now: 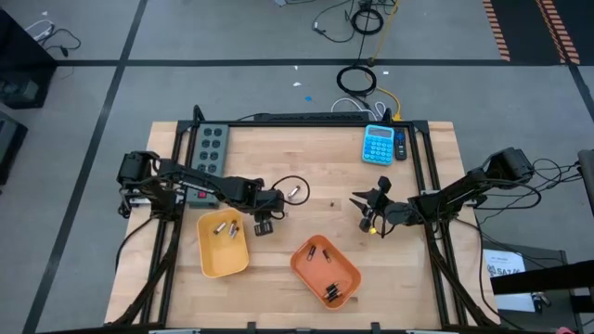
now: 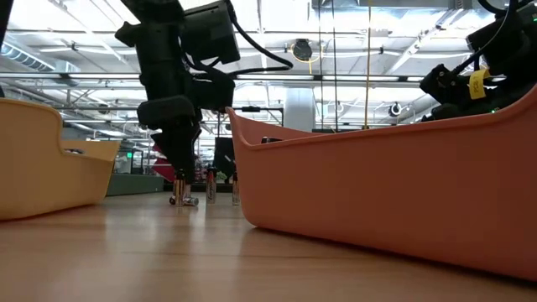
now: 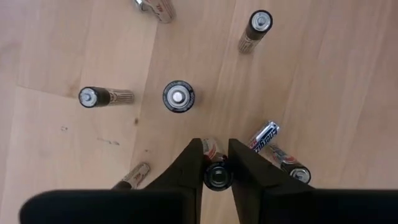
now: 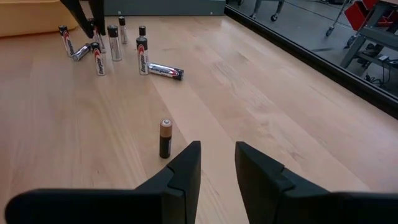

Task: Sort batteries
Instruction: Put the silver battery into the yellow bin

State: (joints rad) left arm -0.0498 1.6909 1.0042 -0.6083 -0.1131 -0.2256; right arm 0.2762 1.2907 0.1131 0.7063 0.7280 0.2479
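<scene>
Two trays lie on the wooden table [image 1: 306, 199] in the lower centre of the high view: a yellow tray [image 1: 223, 244] toward lower left holding a few batteries, and an orange tray [image 1: 325, 270] toward lower centre holding several more. Loose batteries [image 4: 99, 46] stand and lie in a cluster between the yellow tray and the table centre; the right wrist view shows them at its upper left, some upright, some lying flat, and one separate brown-topped battery [image 4: 165, 138] upright near the lower centre. The left gripper [image 3: 214, 163] is at the cluster, just right of the yellow tray's upper edge in the high view. In the left wrist view its fingers [image 3: 188, 165] stand narrow on either side of an upright cell [image 3: 218, 176] at the frame's lower centre, with a lying battery just behind it; whether the pads press the cell cannot be told. The right gripper [image 4: 217, 158] hovers right of centre in the high view, its jaws parted with a moderate gap and nothing between them. A blue calculator [image 1: 379, 144] lies at the table's upper right, and a grey power strip [image 1: 210, 148] at its upper left.
</scene>
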